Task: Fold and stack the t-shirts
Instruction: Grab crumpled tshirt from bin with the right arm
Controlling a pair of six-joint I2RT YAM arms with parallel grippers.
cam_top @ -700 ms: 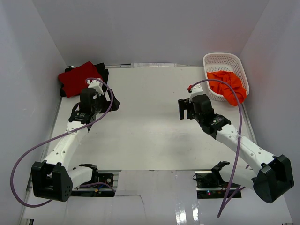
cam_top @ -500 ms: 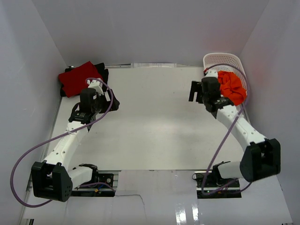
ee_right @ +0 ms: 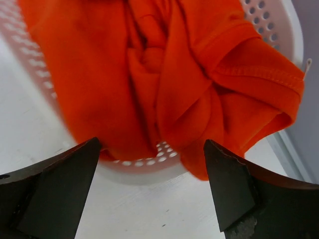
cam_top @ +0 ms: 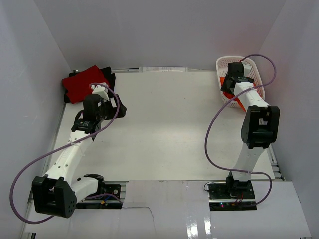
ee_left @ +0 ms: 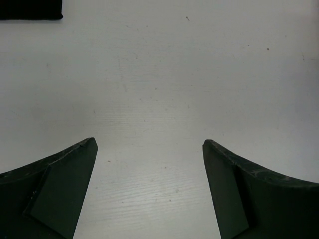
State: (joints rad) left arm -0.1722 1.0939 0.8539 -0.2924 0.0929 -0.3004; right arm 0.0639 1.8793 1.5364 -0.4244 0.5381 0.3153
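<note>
Jaws of right gripper [ee_right: 152, 144] spread wide, empty, above orange t-shirt [ee_right: 164, 74] in basket [ee_right: 271, 22] | left gripper [ee_left: 149, 144] jaws spread wide, empty, over table [ee_left: 159, 74] | red t-shirt [cam_top: 79, 84] on black t-shirt [cam_top: 110, 78]

Orange t-shirt [ee_right: 164, 74], in the basket at the table's far-right corner: soft cloth, matt, deeply creased, stitched hem showing.

Basket [ee_right: 271, 22]: white plastic, perforated, smooth with a slight sheen.

Table [ee_left: 159, 74]: white, matt, fine linear grain, a few dark specks.

Red t-shirt [cam_top: 83, 83], at the table's far-left corner: matt cloth, lying smooth.

Black t-shirt [cam_top: 110, 78], showing from under the red one: matt cloth, weave too dark to tell.

Left gripper [ee_left: 149, 143] and right gripper [ee_right: 151, 143]: finger faces dark, matt, hard-looking, edges faintly scuffed.

Cable [cam_top: 27, 172], off the table's near-left edge: purple, smooth jacket.
</note>
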